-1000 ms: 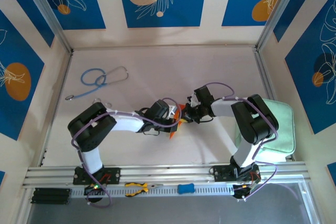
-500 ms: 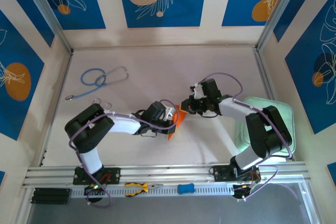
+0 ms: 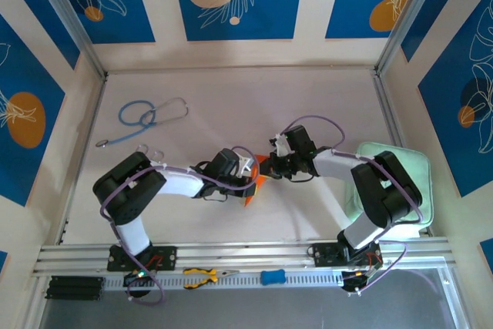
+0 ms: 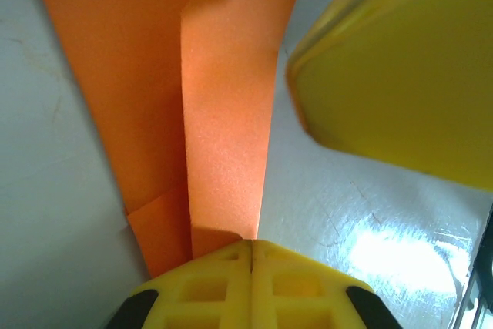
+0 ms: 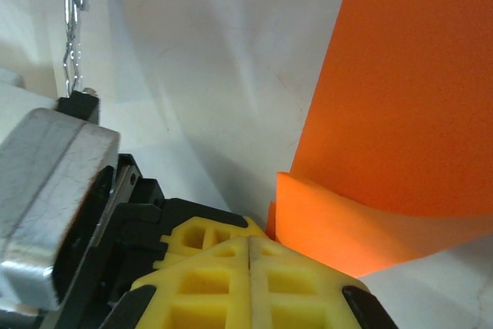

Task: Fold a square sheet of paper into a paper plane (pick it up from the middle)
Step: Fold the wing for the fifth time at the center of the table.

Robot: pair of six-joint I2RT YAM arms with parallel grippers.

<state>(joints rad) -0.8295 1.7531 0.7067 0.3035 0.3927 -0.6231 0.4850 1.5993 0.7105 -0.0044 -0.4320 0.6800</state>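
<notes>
The square sheet of paper (image 3: 256,182) is bright orange and partly folded, lying on the white table between the two arms. In the left wrist view the paper (image 4: 223,113) shows a long folded flap running up from my left gripper (image 4: 252,246). That gripper is shut, its tips resting at the flap's lower edge, with no paper showing in the seam. My right gripper (image 5: 250,243) is shut too, tips against a curled-up corner of the paper (image 5: 408,90). In the top view the left gripper (image 3: 248,169) and right gripper (image 3: 271,165) nearly meet over the sheet.
A blue and grey stethoscope (image 3: 142,117) lies at the back left. A pale green pad (image 3: 400,182) sits under the right arm's elbow. Yellow pliers (image 3: 202,275) and a blue item (image 3: 272,276) rest on the front rail. Walls enclose the table.
The right arm lifted its gripper a little, staying at the paper's upper corner. The left gripper stayed on the paper.
</notes>
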